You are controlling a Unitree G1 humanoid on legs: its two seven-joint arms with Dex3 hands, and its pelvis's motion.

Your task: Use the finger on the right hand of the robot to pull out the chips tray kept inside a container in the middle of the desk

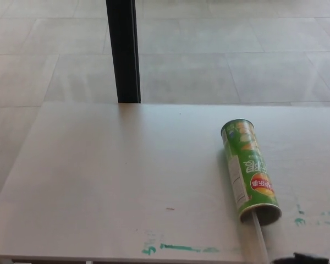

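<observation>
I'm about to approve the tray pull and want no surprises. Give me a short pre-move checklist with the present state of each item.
1. Green chips can lying on its side on the desk: ok.
2. Open end facing the robot at the near edge: ok.
3. Tray reachable, a pale strip sticking out of the mouth: ok.
4. Right hand in position: cannot tell, only a dark sliver shows at the bottom edge.
5. Left hand clear of the can: cannot tell, not in view.
6. Nothing blocking the pull path in front of the mouth: ok.
</observation>
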